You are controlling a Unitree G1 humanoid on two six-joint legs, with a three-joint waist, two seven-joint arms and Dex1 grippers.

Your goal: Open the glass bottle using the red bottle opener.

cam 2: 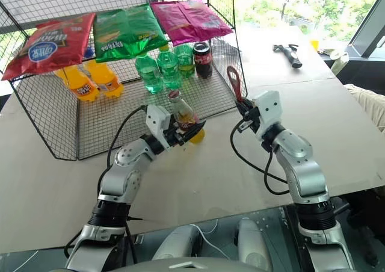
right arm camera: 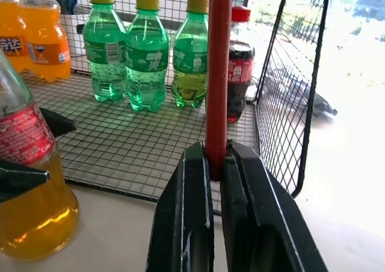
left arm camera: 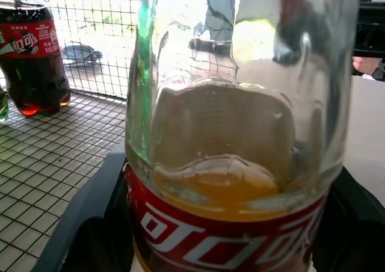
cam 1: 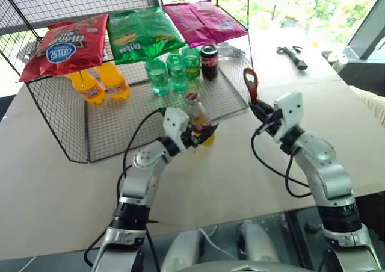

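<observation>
One glass bottle stands on the tabletop in the left claw; right claw pinches one red bottle opener; behind: three green bottles, two orange bottles

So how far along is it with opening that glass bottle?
Both pick-ups look done: the left hand grips the glass bottle around its labelled body, and the right hand is shut on the red bottle opener, loop end up. The red cap is on. Left: bring the opener's loop across to the cap and pry it off.
</observation>
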